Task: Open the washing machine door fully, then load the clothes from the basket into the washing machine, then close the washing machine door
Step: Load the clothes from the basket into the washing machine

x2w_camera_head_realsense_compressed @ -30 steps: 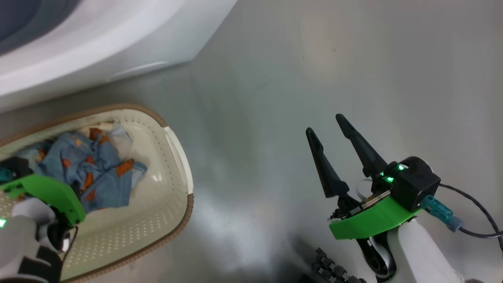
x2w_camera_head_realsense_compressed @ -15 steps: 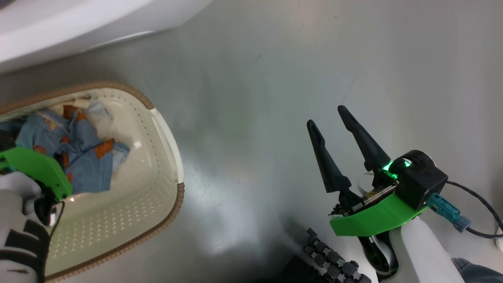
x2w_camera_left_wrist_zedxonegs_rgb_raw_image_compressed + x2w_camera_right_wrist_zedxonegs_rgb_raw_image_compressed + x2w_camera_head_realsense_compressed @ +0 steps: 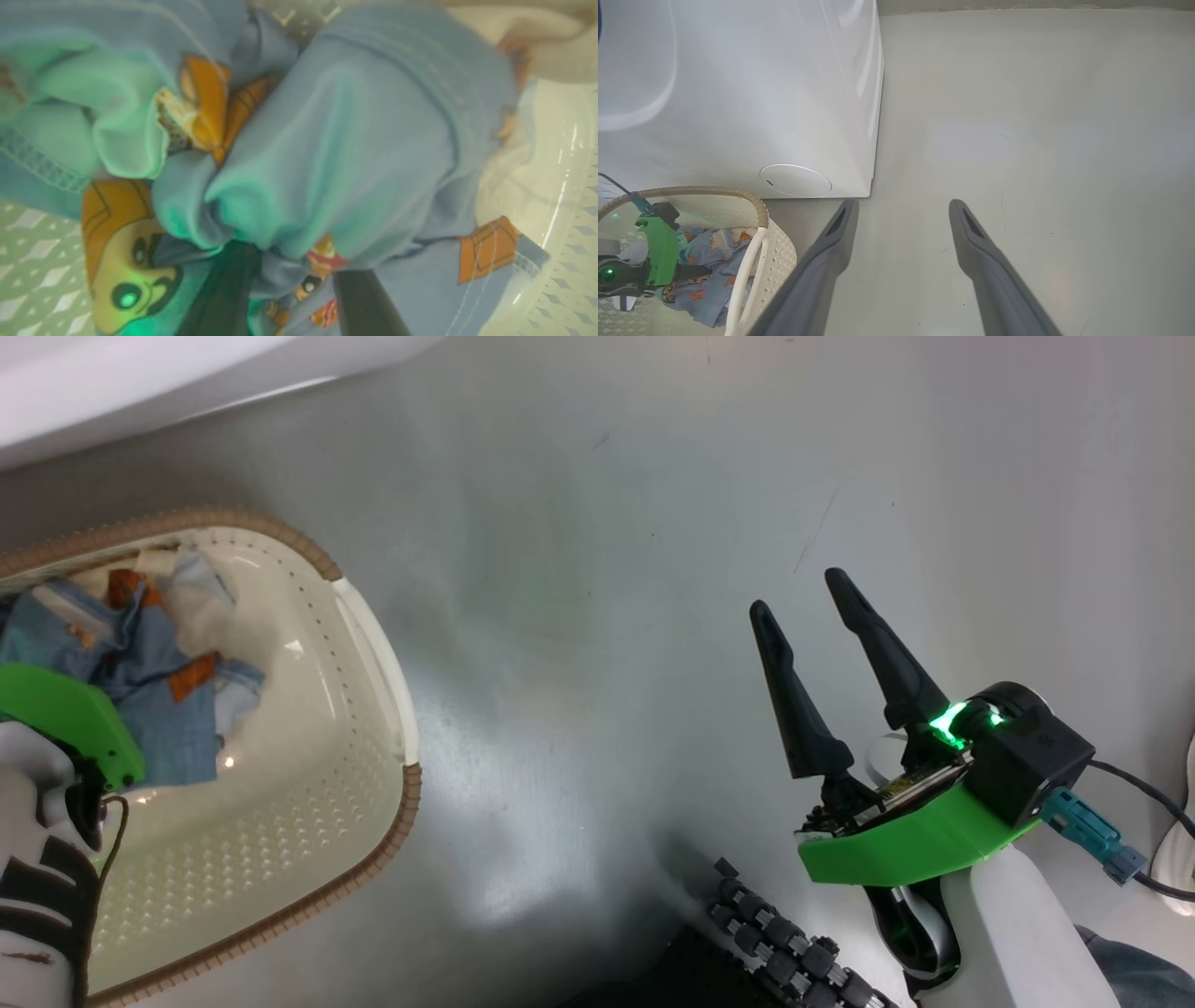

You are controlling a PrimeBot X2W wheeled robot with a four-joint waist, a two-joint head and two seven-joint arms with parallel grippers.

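Note:
The cream basket (image 3: 397,803) with a brown rim stands on the floor in front of the white washing machine (image 3: 738,93). Light blue clothes (image 3: 159,709) with orange figures lie in it. My left gripper's green mount (image 3: 65,714) hangs over them in the head view, its fingers hidden. In the left wrist view my left gripper (image 3: 289,275) is dug into the clothes (image 3: 350,140), with the two dark fingers closing on a bunch of fabric. My right gripper (image 3: 803,597) stands open over bare floor, holding nothing. The washing machine door is out of view.
Grey floor (image 3: 607,569) stretches right of the basket. A round cover (image 3: 795,180) sits low on the machine's front, close behind the basket rim (image 3: 756,210). My base's black rollers (image 3: 775,943) show at the bottom. A white shoe (image 3: 1178,845) is at the right edge.
The head camera has moved, so the basket and machine sit further up and left in the picture. My left arm stays down in the basket. The right gripper stays open.

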